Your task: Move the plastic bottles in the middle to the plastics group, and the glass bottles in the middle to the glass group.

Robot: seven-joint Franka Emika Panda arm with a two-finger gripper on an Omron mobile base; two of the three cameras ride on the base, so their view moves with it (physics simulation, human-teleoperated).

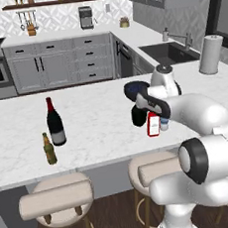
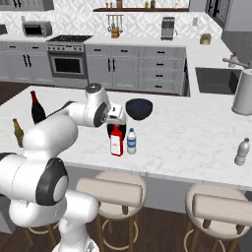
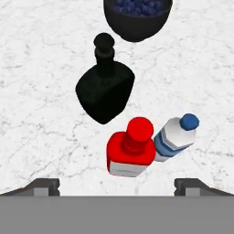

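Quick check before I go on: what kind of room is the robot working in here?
A home kitchen, rendered. The bottles stand on a marble island counter with stools tucked under it; behind are a stove with oven, grey cabinets and a sink.

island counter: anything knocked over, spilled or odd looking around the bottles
Nothing stands out. The red bottle, the small plastic bottle and the black bottle all stand upright in the middle, the first two right next to each other, with no spill on the counter. The wine bottle and beer bottle also stand upright. The open gripper hovers above, holding nothing.

White arm, dark joints
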